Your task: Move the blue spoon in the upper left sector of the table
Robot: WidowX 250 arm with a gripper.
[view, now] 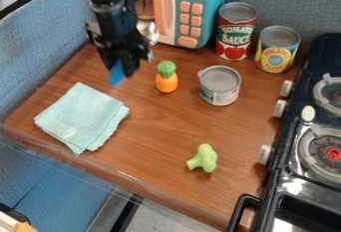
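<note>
From where I'm standing, the blue spoon (116, 73), a smooth, bright-coloured thing, is hanging over the upper left part of the brown wood-patterned worktop (156, 136). The black two-finger gripper (124, 65) is holding it, apparently closed on it, with the blue end pointing down. I can't tell whether that end is touching the wood.

The step in hand looks like setting the spoon down, and the right sector already seems to be underneath. What it's wanting is a small, straight lowering, then a gentle release once the spoon is resting on the wood; letting go high could send it tipping or skidding.

The folded pale-teal cloth (83, 116) is lying just below, towards the camera, so drifting that way could leave the spoon propped on its edge. On the other side, the orange toy carrot with a green top (166, 79) is standing near enough to be knocked by widening fingers. Behind, the teal-and-peach toy microwave (193, 14) is calling for a clean upward retreat.
</note>
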